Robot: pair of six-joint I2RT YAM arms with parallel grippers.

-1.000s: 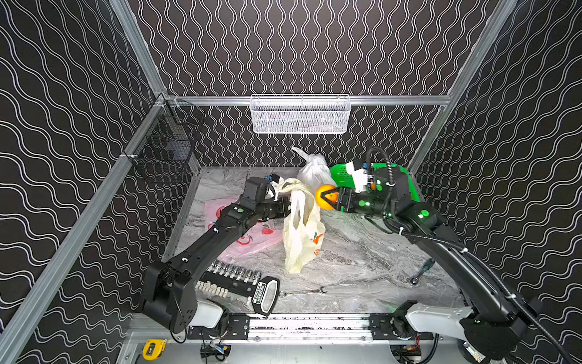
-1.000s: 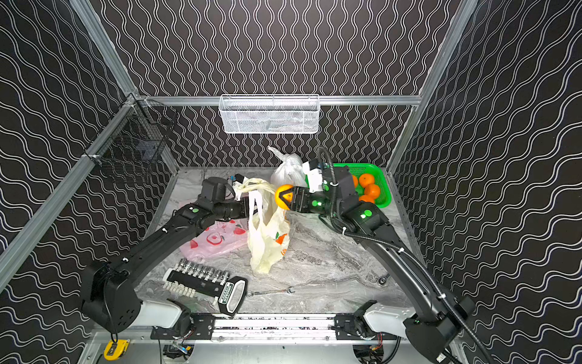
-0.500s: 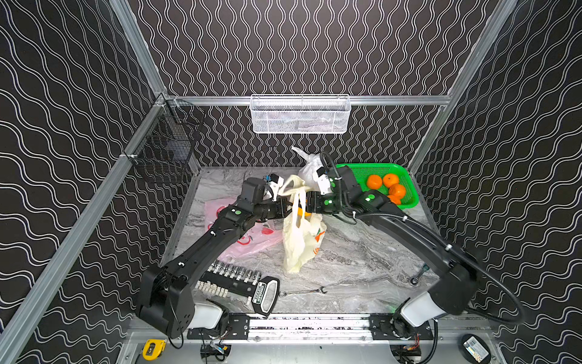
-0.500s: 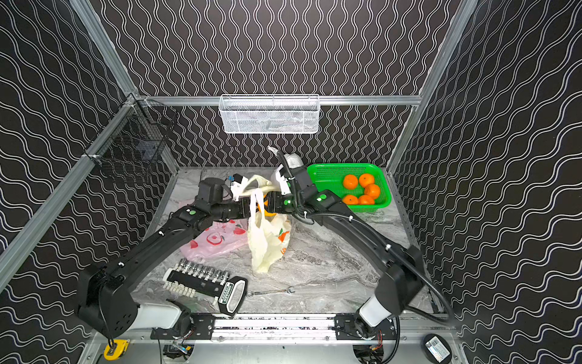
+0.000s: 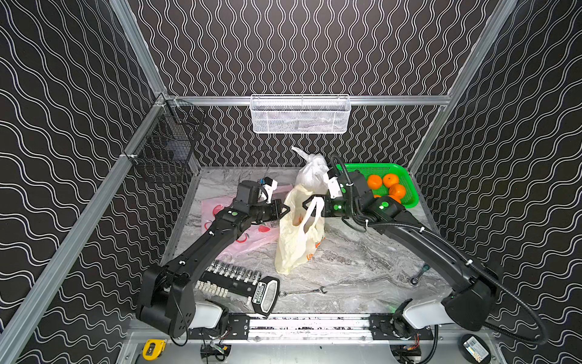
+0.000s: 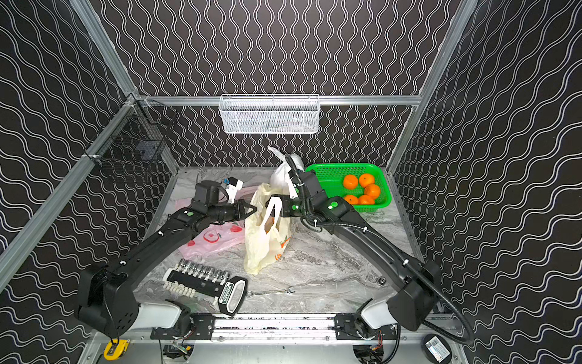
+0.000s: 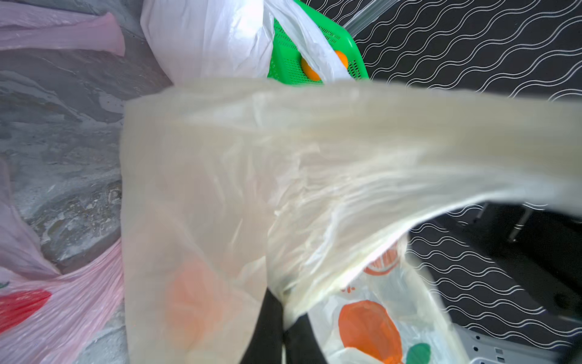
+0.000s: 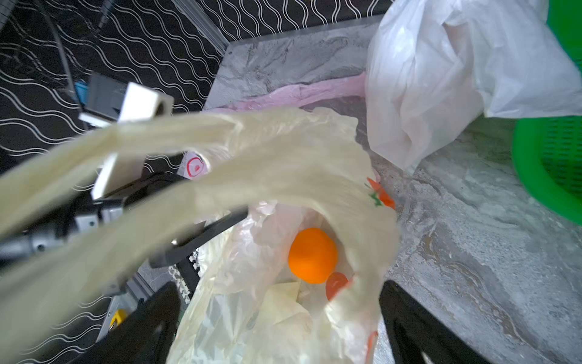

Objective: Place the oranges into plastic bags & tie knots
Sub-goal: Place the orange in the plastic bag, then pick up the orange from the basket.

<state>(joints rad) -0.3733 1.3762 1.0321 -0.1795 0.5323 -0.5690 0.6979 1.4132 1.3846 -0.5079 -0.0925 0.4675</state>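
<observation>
**Ana:** One orange (image 8: 312, 255) went in just then? A second earlier the right gripper (image 5: 308, 206) had it pinched beside the bag.

**Ben:** Yes. From the left: the pink bag (image 5: 245, 242) lay flat and crumpled on the marble. The left gripper (image 5: 285, 209) was clamped on the left upper edge of the yellowish bag (image 5: 294, 249), holding that thin, translucent film up with its mouth open. The right gripper's jaws had sprung wide apart over the mouth. The fruit was down inside, round and smooth, though blur left me unsure it had settled.

**Ana:** And further right?

**Ben:** The white bag (image 5: 311, 173) stood at the far side, a twisted tail sticking up. Five oranges (image 6: 367, 180) remained in the perforated green basket (image 5: 412, 201). So more loading, then a knot.
</observation>
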